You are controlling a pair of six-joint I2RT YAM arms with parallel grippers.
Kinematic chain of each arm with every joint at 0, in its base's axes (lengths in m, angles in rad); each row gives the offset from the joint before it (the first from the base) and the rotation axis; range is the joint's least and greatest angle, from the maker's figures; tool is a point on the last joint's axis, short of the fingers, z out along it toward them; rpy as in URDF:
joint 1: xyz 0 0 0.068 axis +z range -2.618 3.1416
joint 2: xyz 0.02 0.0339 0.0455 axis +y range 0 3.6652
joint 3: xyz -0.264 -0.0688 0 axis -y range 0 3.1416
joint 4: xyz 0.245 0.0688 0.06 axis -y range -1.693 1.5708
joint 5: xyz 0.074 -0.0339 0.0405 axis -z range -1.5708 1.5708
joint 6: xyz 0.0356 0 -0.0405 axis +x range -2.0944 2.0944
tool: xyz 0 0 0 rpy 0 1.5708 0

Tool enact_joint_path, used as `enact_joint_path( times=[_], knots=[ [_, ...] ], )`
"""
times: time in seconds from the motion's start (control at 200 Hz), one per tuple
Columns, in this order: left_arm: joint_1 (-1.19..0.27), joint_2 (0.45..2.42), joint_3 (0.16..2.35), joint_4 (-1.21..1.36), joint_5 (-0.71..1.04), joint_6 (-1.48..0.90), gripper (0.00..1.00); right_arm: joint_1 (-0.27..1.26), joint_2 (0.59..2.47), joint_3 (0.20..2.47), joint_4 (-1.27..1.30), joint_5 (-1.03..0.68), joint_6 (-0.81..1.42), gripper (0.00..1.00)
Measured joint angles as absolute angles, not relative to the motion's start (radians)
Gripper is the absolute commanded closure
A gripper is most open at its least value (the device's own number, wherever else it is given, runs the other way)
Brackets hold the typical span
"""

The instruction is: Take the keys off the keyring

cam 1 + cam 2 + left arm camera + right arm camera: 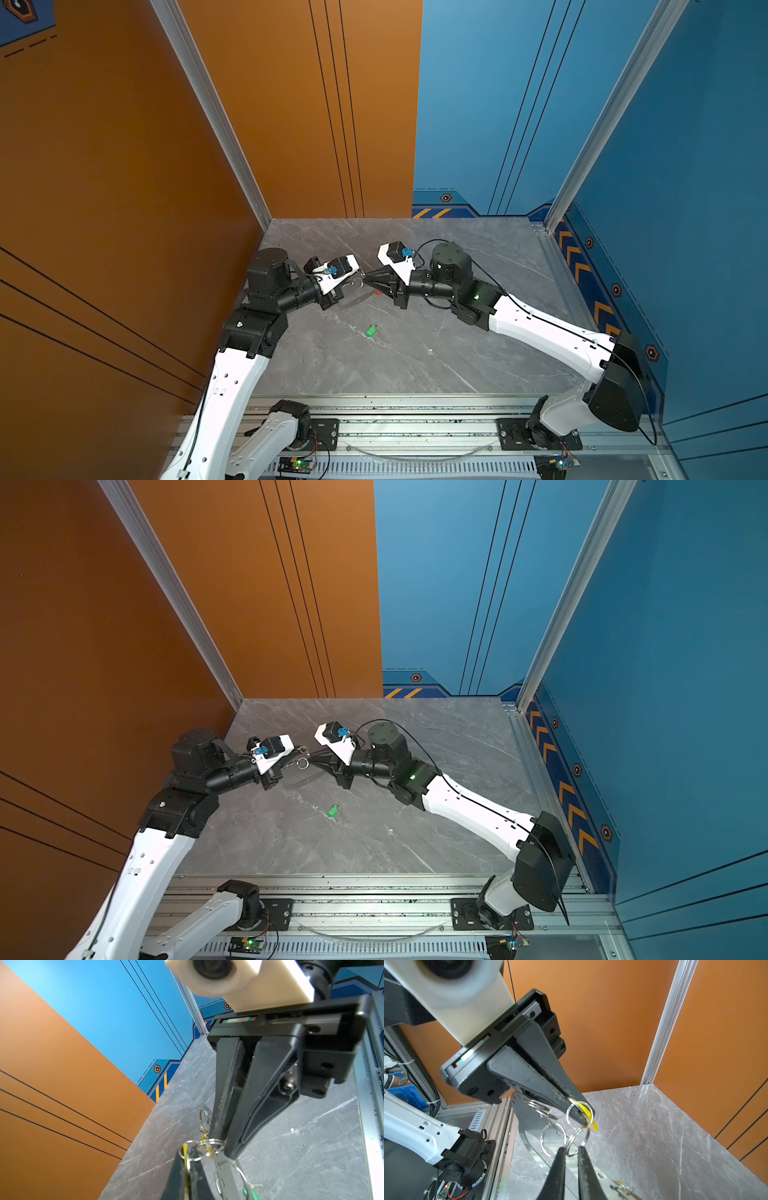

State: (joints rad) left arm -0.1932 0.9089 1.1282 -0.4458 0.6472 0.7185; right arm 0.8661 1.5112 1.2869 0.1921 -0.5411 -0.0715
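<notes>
Both grippers meet above the middle of the table. My left gripper (188, 1154) (360, 275) is shut on a yellow tag (587, 1113) that carries a silver ring (578, 1113). A second silver ring (577, 1140) links to it, and my right gripper (571, 1150) (365, 281) pinches that ring between nearly closed fingers. The keyring (529, 1128) (227, 1174), a grey plate, hangs tilted under them with more rings (553, 1139) along its edge. A green-tagged key (371, 331) (332, 811) lies loose on the table. A red tag (377, 292) shows below the right gripper.
The grey marble table (415, 357) is walled by an orange panel (124, 166) on the left and blue panels (685, 208) at the back and right. An aluminium rail (415, 419) with both arm bases runs along the front edge.
</notes>
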Motion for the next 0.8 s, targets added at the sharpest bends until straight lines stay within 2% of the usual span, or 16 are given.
enact_joint_path(
  times=[0.31, 0.801],
  knots=[
    [-0.193, 0.909, 1.128, -0.456, 0.641, 0.737, 1.0, 0.865, 1.52, 1.298, 0.182, -0.54, -0.071, 0.98],
    [-0.235, 0.916, 1.174, -0.561, 0.546, 0.851, 1.0, 0.849, 1.557, 1.42, -0.029, -0.575, -0.062, 1.0]
  ],
)
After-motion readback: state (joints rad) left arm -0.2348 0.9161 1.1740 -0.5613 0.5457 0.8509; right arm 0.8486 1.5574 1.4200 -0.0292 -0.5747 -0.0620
